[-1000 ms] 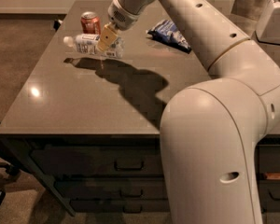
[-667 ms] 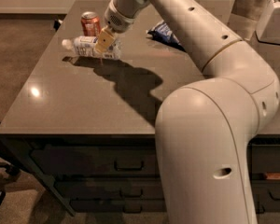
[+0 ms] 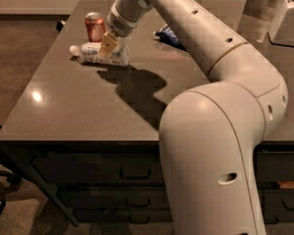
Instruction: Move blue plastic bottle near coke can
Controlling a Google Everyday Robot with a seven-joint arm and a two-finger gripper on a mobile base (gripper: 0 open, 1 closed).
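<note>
Bottle [image 3: 90, 54] lying on side on table [image 3: 63, 111], cap pointing left, near can [image 3: 95, 27], just in front of it; looks light, thin-walled, probably squashy; round and smooth, so likely to roll or slip; best hold across mid-body at label, not cap end; gripper [image 3: 108, 45] down on bottle's middle from above; jaws opening, bottle loose; arm stretched long across table from right, wrist tipped down-left; chip bag [image 3: 167, 34] well apart.
</note>
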